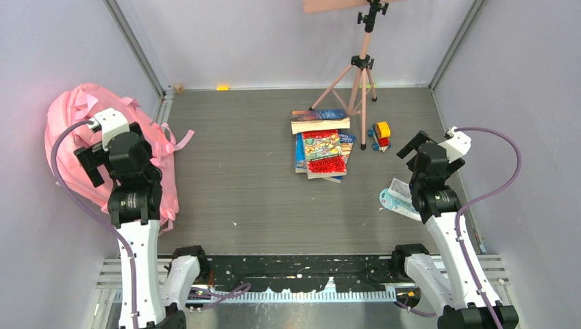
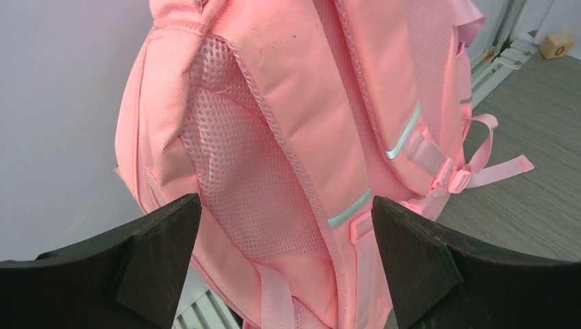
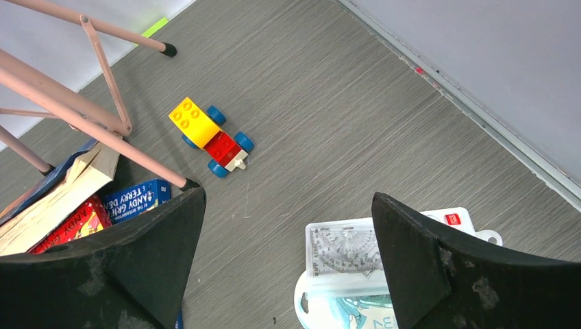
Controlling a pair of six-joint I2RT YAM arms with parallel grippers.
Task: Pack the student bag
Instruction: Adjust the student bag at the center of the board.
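The student bag (image 1: 68, 137) is a big pink backpack that leans against the left wall, with its straps trailing onto the floor. In the left wrist view its mesh back panel and shoulder straps (image 2: 288, 103) fill the frame. My left gripper (image 1: 96, 154) (image 2: 285, 201) hovers over the bag, open and holding nothing. My right gripper (image 1: 419, 152) (image 3: 288, 195) hangs open at the right side above bare floor. It sits just right of a clear geometry set box (image 3: 346, 250) (image 1: 401, 199) that lies on a white card.
A stack of books (image 1: 322, 147) (image 3: 133, 199) lies mid-table at the feet of a pink tripod (image 1: 360, 68) (image 3: 89, 116). A yellow and red brick toy car (image 1: 379, 135) (image 3: 209, 137) stands beside them. A small wooden block (image 1: 179, 88) (image 2: 556, 45) sits in the back left corner. Walls close in three sides.
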